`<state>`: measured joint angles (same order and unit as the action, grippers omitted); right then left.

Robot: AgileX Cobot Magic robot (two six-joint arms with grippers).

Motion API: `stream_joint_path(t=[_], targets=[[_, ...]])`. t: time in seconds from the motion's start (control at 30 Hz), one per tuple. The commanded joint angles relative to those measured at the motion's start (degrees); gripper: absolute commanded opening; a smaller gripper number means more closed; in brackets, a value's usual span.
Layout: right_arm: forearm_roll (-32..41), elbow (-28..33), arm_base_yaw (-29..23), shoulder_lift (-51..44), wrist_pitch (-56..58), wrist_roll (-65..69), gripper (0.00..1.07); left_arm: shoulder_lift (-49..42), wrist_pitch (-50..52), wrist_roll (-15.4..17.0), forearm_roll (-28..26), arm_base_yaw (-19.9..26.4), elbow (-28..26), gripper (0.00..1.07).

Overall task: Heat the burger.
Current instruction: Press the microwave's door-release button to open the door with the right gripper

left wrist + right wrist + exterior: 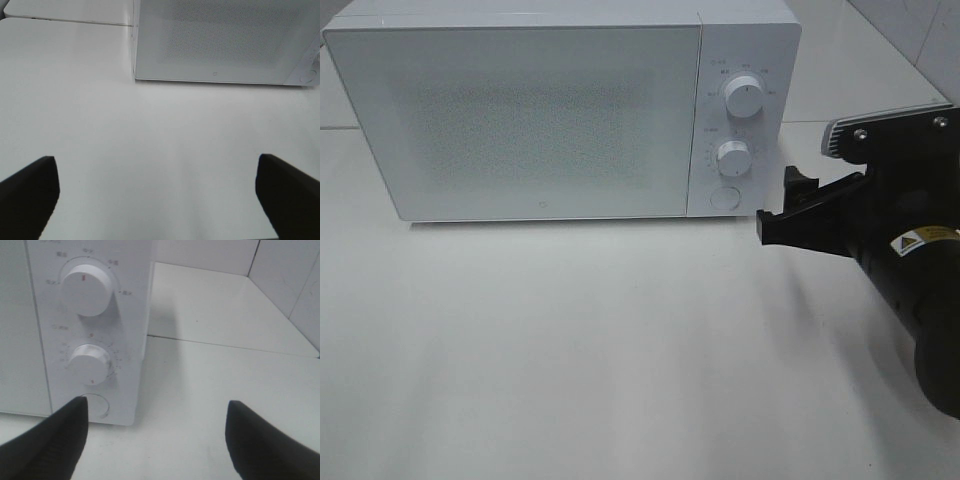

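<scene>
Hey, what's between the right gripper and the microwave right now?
Nothing. Only a short stretch of bare white table separates the open right gripper from the microwave. The exterior high view shows it, and so does the right wrist view.

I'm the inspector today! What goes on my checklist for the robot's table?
Surface: smooth white tabletop, no spills seen.
Job's things: burger not in view; white box-shaped microwave oven, door shut.
Clutter: nothing seen.
Grippers: left gripper open above the table; right gripper open, near the oven's round white knobs.
Cables: nothing seen.
Surroundings: white tiled wall behind.
</scene>
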<state>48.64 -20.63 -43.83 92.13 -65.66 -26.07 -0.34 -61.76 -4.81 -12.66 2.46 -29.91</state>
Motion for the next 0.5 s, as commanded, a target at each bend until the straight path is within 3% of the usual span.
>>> stream_joint_path(t=[0.03,0.5], targets=[[0.0,-0.11,-1.78,0.63,-1.55,1.43,0.73,-1.43,0.57,-0.06,0.0,0.17,0.29,1.0],[0.0,-0.11,-4.64,3.5,-2.58,9.11,0.73,-1.38,0.57,-0.06,0.0,0.17,0.29,1.0]])
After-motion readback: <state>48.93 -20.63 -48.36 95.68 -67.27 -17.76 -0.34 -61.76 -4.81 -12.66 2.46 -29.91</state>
